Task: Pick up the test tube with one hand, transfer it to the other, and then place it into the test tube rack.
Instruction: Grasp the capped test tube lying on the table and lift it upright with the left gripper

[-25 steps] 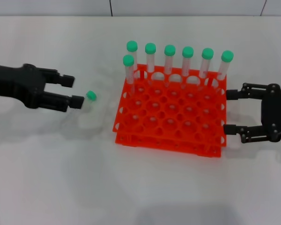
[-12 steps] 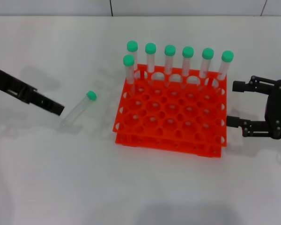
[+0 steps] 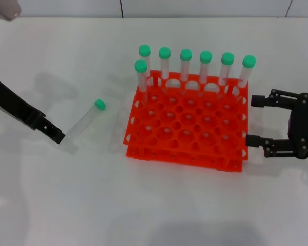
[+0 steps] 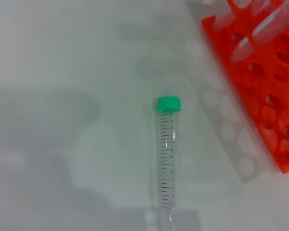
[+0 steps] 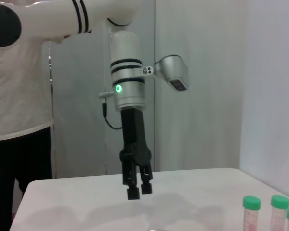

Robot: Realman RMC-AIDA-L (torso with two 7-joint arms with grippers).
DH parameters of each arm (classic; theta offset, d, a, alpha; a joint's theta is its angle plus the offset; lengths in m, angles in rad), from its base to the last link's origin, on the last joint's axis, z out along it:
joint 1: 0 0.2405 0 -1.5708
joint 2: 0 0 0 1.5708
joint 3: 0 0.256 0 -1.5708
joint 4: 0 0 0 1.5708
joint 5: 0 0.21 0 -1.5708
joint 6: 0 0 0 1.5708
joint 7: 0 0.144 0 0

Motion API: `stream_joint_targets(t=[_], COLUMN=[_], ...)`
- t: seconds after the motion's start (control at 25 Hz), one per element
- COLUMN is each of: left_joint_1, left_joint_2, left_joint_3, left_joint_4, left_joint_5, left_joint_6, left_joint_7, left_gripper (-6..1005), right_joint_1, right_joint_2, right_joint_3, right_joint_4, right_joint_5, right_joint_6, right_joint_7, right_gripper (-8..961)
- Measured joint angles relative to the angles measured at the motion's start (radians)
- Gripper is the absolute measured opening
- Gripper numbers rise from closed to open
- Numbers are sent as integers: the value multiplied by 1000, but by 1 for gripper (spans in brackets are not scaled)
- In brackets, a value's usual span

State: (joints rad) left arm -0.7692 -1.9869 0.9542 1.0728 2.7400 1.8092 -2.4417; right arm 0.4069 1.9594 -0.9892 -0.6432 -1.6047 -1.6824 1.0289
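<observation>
The test tube (image 3: 83,123) lies flat on the white table, left of the rack, with its green cap (image 3: 99,104) toward the rack. It also shows in the left wrist view (image 4: 167,154). My left gripper (image 3: 56,136) points down at the tube's bottom end and holds nothing. In the right wrist view (image 5: 139,191) its fingertips stand slightly apart. The orange-red rack (image 3: 187,133) stands mid-table with several green-capped tubes (image 3: 206,64) upright along its back. My right gripper (image 3: 251,120) is open and empty just beside the rack's right side.
A corner of the rack (image 4: 260,82) shows in the left wrist view. A person in a white shirt (image 5: 19,106) stands behind the table's far left. Bare white table lies in front of the rack and around the lying tube.
My left gripper has turned from level to pointing down, and its tip now sits by the tube's bottom end. The whole tube now shows and has not moved. My right gripper shifted slightly.
</observation>
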Motion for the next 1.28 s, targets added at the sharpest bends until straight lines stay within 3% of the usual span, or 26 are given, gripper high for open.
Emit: stream_joint_targets(t=[0.48,0.88,1.28], left_joint_1=[-11,-5,-44], left_joint_2=[-35,-47,-57], left_joint_3=[67,100,103], left_joint_4=[-91,-110,-194], left_joint_5=[42,85,85], left_joint_6=[-117,-224,-300], left_joint_7=[-15,-23,-16], left_gripper=[789,784,780], right_joint_1=[22,16,21], right_joint_2=[7,14,15], right_joint_3=[-25,-25,-25], right_joint_4=[2,7,7], right_joint_5=[-36,-40,-40], right_joint_6=[15,18,18], right_joint_7=[28,28,28], right_gripper=[810,810,810])
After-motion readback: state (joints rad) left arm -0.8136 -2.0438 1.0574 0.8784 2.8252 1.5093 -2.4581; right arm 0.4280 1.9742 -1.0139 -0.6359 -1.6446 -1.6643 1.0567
